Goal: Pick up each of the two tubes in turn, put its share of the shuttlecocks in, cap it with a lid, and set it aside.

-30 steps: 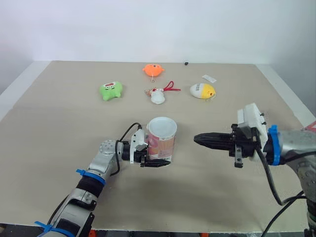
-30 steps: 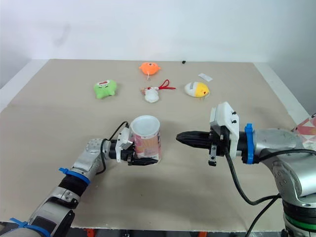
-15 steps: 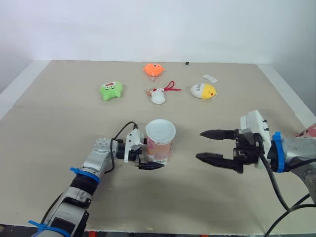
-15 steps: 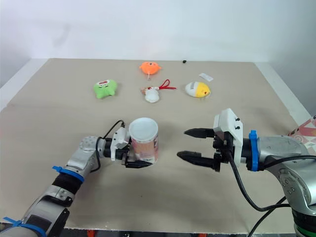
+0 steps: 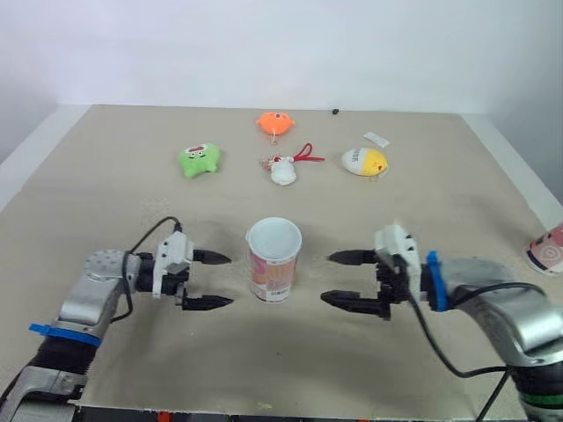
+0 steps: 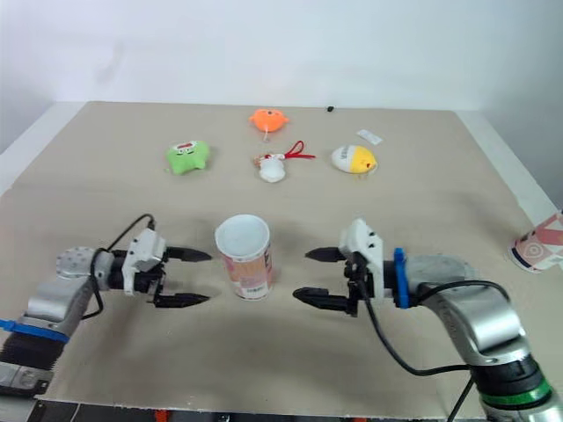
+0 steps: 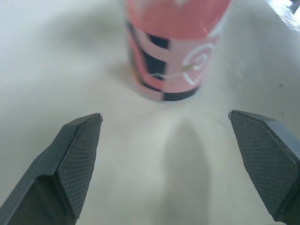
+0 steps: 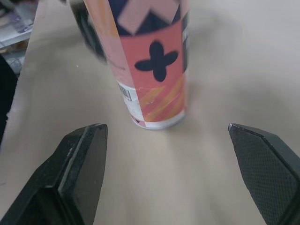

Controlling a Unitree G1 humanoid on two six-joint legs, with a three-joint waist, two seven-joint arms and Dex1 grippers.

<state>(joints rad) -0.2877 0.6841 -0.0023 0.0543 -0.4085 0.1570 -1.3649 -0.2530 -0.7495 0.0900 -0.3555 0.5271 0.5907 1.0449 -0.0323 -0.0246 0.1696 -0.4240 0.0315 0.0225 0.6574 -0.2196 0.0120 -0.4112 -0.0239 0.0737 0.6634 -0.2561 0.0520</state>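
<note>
- Drawn back off tube (image 5: 274, 264) since earlier frames: left gripper (image 5: 227, 280), then clamped on tube's base, now out to tube's left, fingers spread, nothing held, clear gap between.
- Brought lower and nearer over same interval: right gripper (image 5: 327, 278), closed to a point a second ago, now spread wide and empty, aimed at tube from opposite side, near but not touching.
- Set free by that release: tube, standing upright on table (image 5: 106, 193), midway between both grippers, white round top facing up. Top reads as a lid, though lid or open mouth not told for certain.
- Placed at table's far right edge, well apart from both grippers: second tube (image 5: 547, 250), patterned side toward camera.
- Ranged along far side, same places as before: green toy (image 5: 199, 161), orange toy (image 5: 275, 122), white toy (image 5: 281, 171) with red cord, yellow toy (image 5: 362, 161).
- Judged meaning: first tube probably finished and set down, or about to pass to right gripper. Second tube seemingly yet to be picked up, filled and capped.
</note>
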